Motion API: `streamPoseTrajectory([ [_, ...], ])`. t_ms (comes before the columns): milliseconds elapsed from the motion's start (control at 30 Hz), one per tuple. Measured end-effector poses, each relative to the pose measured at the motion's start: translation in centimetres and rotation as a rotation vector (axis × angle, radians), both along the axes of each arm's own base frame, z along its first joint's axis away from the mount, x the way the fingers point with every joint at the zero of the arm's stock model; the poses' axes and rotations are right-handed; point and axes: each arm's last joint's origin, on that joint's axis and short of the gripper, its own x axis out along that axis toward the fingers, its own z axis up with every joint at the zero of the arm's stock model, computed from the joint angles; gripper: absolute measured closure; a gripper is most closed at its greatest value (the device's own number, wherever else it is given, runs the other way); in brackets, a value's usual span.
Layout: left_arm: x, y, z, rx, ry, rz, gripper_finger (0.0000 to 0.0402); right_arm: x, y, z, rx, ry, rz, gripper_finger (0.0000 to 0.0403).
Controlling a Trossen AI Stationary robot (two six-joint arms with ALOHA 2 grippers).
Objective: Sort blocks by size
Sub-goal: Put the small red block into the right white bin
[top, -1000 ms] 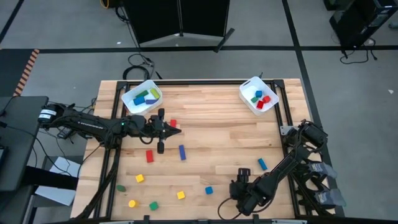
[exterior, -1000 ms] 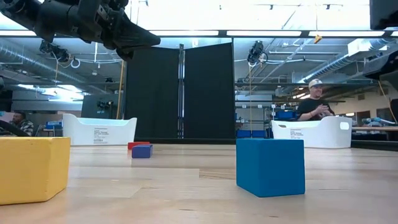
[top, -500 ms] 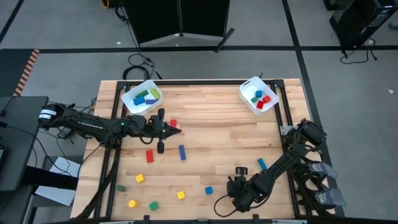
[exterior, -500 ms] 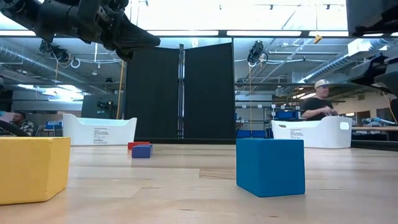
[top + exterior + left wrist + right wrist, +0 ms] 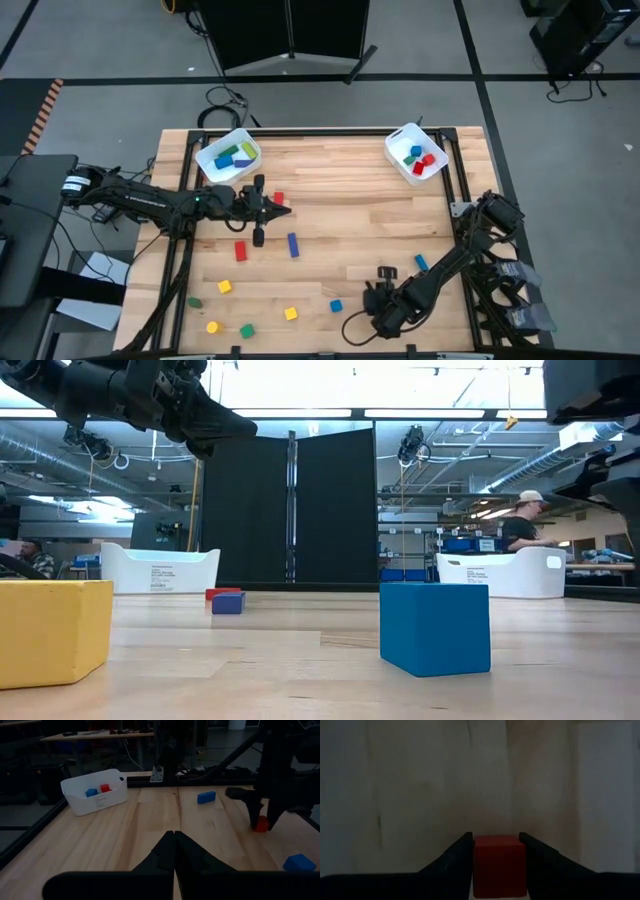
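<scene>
Two white bins point(image 5: 160, 569), small illegible labels

We see a worktop point(image 5: 340, 225) of pale, smooth wooden planks with visible grain. The blocks point(image 5: 434, 628) look matt and solid-coloured. The two white bins point(image 5: 228, 157) look like smooth plastic. The right end effector point(image 5: 496, 865) has matt dark fingers point(image 5: 454, 862).

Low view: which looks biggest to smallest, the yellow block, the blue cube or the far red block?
1. Yellow block, cut off by the frame.
2. Blue cube.
3. Red block.
Nearness to the camera inflates the first two, so true sizes stay unsure.
</scene>
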Motion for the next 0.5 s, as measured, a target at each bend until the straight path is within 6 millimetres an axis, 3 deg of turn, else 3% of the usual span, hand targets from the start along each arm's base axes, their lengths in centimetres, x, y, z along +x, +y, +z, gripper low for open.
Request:
streamPoseTrajectory([
  [267,0.0,0.0,-0.1,0.0,0.006,0.0,0.0392,1.1,-1.8,0.4,-0.082,-0.016,0.049,0.0261],
  [500,0.0,0.0,-0.2,0.001,0.02,0.0,0.0392,2.5,-6.6,3.7,-0.238,-0.067,0.078,0.0261],
])
